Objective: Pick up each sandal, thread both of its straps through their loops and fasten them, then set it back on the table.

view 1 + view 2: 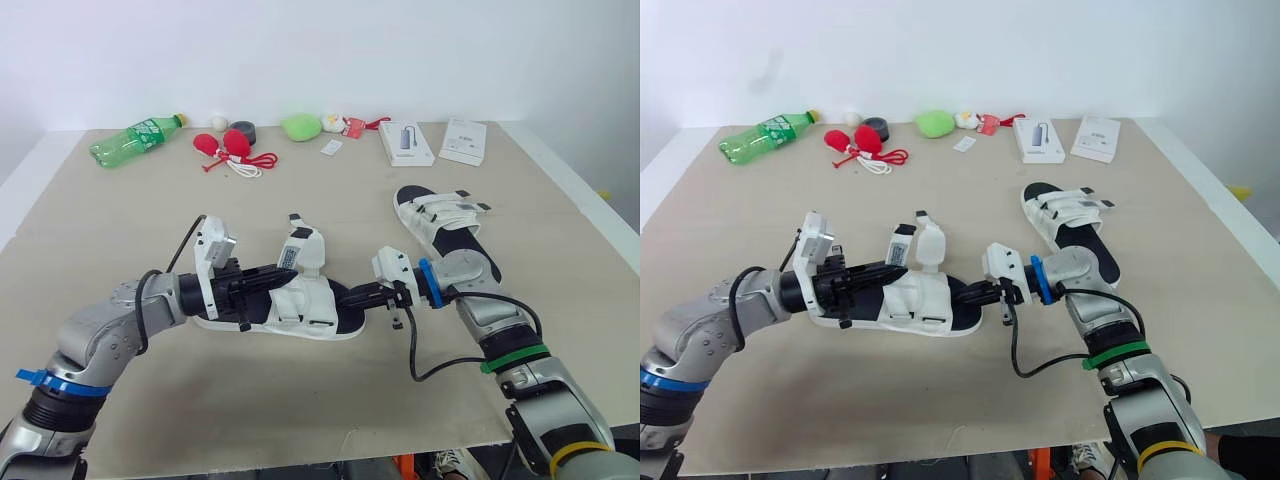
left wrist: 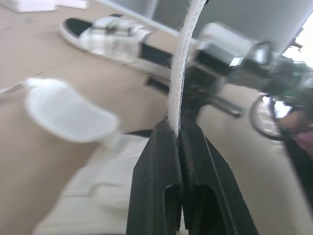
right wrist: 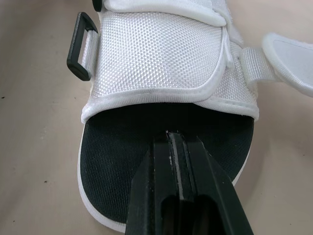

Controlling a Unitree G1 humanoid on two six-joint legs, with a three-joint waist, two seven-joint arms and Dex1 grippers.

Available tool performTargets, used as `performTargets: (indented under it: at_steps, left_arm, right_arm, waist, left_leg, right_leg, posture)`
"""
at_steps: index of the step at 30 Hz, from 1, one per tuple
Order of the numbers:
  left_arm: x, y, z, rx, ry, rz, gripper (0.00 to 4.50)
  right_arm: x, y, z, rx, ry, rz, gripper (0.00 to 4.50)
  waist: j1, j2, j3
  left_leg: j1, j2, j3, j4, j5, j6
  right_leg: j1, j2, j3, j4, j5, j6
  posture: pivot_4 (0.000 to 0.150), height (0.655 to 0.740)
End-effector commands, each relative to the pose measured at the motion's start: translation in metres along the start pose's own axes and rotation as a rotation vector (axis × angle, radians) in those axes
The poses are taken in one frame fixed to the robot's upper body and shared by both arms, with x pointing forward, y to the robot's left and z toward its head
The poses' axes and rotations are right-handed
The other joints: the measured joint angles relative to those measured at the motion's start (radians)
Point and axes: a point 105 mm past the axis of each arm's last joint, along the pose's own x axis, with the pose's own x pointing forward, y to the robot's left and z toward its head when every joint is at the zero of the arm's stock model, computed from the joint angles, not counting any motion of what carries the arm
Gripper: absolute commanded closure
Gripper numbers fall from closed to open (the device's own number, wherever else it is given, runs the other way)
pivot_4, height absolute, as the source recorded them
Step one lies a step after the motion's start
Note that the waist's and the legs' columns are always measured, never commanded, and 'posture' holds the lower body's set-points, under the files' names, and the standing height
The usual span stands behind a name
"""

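A white sandal with a black insole point(image 1: 300, 305) lies mid-table between my two grippers. My left gripper point(image 2: 177, 128) is shut on one of its white straps point(image 2: 183, 63), which stands up from the shoe. A second strap flap point(image 2: 68, 115) hangs loose beside it. My right gripper point(image 3: 174, 136) is shut, its tips resting on the black insole point(image 3: 117, 166) at the sandal's open end, nothing seen between the fingers. A black loop point(image 3: 79, 46) sticks out from the side of the upper. The other sandal point(image 1: 440, 222) lies flat farther back on the right, straps closed across it.
Along the far edge lie a green bottle point(image 1: 135, 138), red rubber items with a cord point(image 1: 232, 145), a black roll point(image 1: 243, 130), a green soft toy point(image 1: 300, 126) and two white boxes point(image 1: 406, 142) point(image 1: 463, 140). The table's front edge runs just below my arms.
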Motion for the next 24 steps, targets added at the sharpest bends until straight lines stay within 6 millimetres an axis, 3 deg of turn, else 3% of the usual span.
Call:
performTargets:
  at_steps: [1,9,14,15,18,22,23,24]
  left_arm:
    - [0.004,0.008,0.006,0.033,-0.019,0.037,4.46]
    - [0.014,0.01,-0.002,0.018,-0.002,0.039,4.46]
    - [0.007,0.021,-0.01,-0.01,0.009,0.108,4.46]
    - [0.005,0.023,-0.01,-0.007,0.003,0.123,3.91]
    - [0.001,0.026,-0.007,-0.011,-0.016,0.147,3.23]
    - [-0.001,0.03,-0.011,-0.013,-0.003,0.163,1.48]
    - [-0.001,0.03,-0.014,-0.015,0.004,0.168,1.34]
    - [-0.001,0.032,-0.018,-0.005,0.025,0.179,0.92]
  right_arm:
    - [-0.002,0.003,-0.01,0.019,0.05,-0.008,4.5]
    - [-0.004,0.002,-0.01,0.019,0.052,-0.021,4.5]
    - [-0.003,0.004,-0.01,0.021,0.049,-0.021,4.5]
    - [-0.003,0.004,-0.01,0.021,0.048,-0.022,4.5]
    - [-0.003,0.005,-0.011,0.022,0.049,-0.021,4.5]
    - [-0.003,0.005,-0.011,0.021,0.05,-0.018,4.5]
    - [-0.003,0.005,-0.011,0.02,0.05,-0.017,4.5]
    - [-0.002,0.005,-0.01,0.018,0.051,-0.016,4.5]
  waist:
    - [0.0,0.0,0.0]
    - [0.0,0.0,0.0]
    - [0.0,0.0,0.0]
    - [0.0,0.0,0.0]
    - [0.0,0.0,0.0]
    - [0.0,0.0,0.0]
    - [0.0,0.0,0.0]
    - [0.0,0.0,0.0]
  left_leg:
    - [0.0,0.0,0.0,0.0,0.0,0.0]
    - [0.0,0.0,0.0,0.0,0.0,0.0]
    - [0.0,0.0,0.0,0.0,0.0,0.0]
    - [0.0,0.0,0.0,0.0,0.0,0.0]
    - [0.0,0.0,0.0,0.0,0.0,0.0]
    - [0.0,0.0,0.0,0.0,0.0,0.0]
    - [0.0,0.0,0.0,0.0,0.0,0.0]
    - [0.0,0.0,0.0,0.0,0.0,0.0]
  right_leg:
    - [0.0,0.0,0.0,0.0,0.0,0.0]
    - [0.0,0.0,0.0,0.0,0.0,0.001]
    - [0.001,0.0,0.0,0.0,0.001,0.001]
    - [0.001,0.0,0.0,0.0,0.001,0.001]
    - [0.001,0.0,0.0,0.0,0.001,0.001]
    - [0.001,0.0,0.0,0.0,0.001,0.001]
    - [0.001,0.0,0.0,0.0,0.001,0.001]
    - [0.0,0.0,0.0,0.0,0.001,0.001]
  posture:
    - [0.15,0.74]
    - [0.15,0.74]
    - [0.15,0.74]
    - [0.15,0.74]
    - [0.15,0.74]
    - [0.15,0.74]
    - [0.15,0.74]
    - [0.15,0.74]
